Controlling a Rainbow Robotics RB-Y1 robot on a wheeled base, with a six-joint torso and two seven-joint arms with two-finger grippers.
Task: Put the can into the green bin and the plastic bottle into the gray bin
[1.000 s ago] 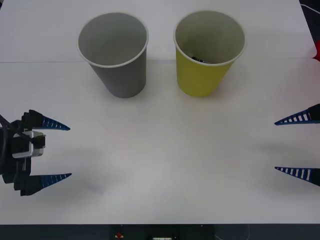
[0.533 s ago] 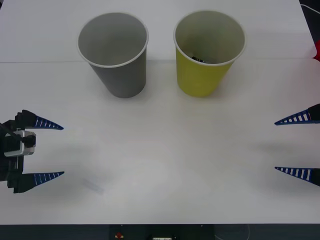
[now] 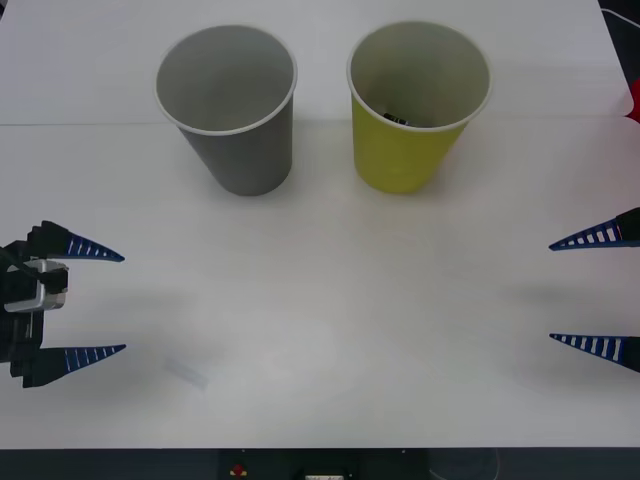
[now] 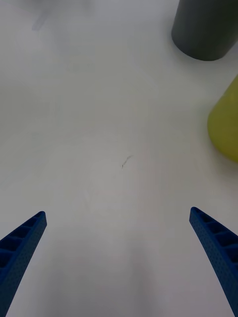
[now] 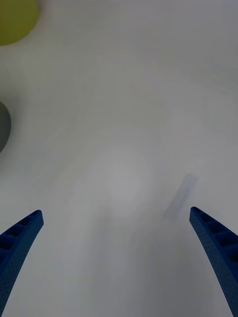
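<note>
White table spreads beneath my arms. Toward its far edge I see the gray bin standing upright, and beside it the green bin, with something small and dark, probably the can, lying inside. My left gripper hovers near the table's left edge and my right gripper near the right edge, both with jaws spread wide, holding nothing.

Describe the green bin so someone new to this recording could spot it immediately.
On the white table, two tall tapered paper cups stand side by side at the far end. The green bin is the one on the robot's right, apart from the gray bin. Its yellow-green wall sets it apart, and something small and dark lies inside.
</note>
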